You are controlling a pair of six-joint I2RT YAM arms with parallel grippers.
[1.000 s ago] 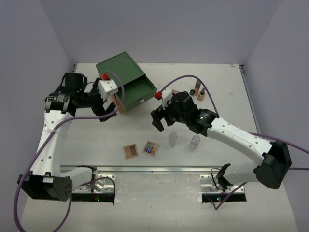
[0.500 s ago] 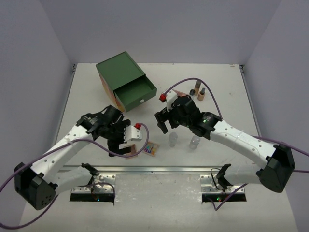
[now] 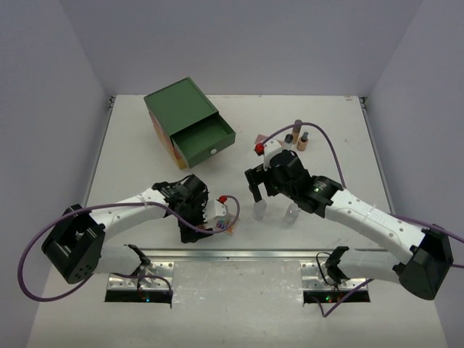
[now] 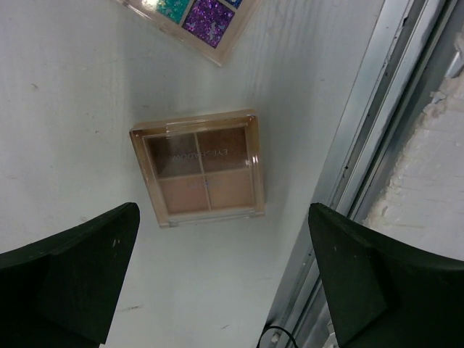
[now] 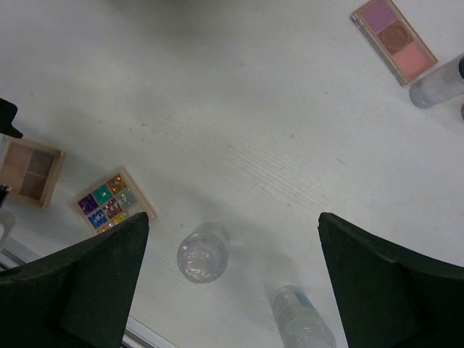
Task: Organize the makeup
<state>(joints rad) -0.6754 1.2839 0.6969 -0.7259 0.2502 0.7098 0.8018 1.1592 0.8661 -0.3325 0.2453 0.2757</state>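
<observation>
Left pincer [image 4: 221, 217]: jaws spread wide, nothing held. It hangs low over the desk [image 3: 130, 159], one finger [image 4: 72, 268] on each side of the tan palette [image 4: 199, 168], neither touching it. The tan palette lies flat, lid up, near the metal rail [image 4: 362, 145] at the desk's near edge. The multicoloured palette [image 4: 196, 22] lies just to the right of it, apart from it.

Right pincer [image 5: 230, 225]: jaws spread wide, nothing held. It points down over a clear bottle [image 5: 203, 252], which stands upright on the desk between the lines of the two fingers, untouched. A second clear bottle [image 5: 301, 319] is near it; whether upright or tilted cannot be told.

Farther out, the pink palette [image 5: 395, 38] lies flat towards the rear of the desk, with three dark-capped tubes [image 3: 297, 132] standing just beside it. The green drawer chest [image 3: 188, 119] stands at the rear left, one drawer pulled out.
</observation>
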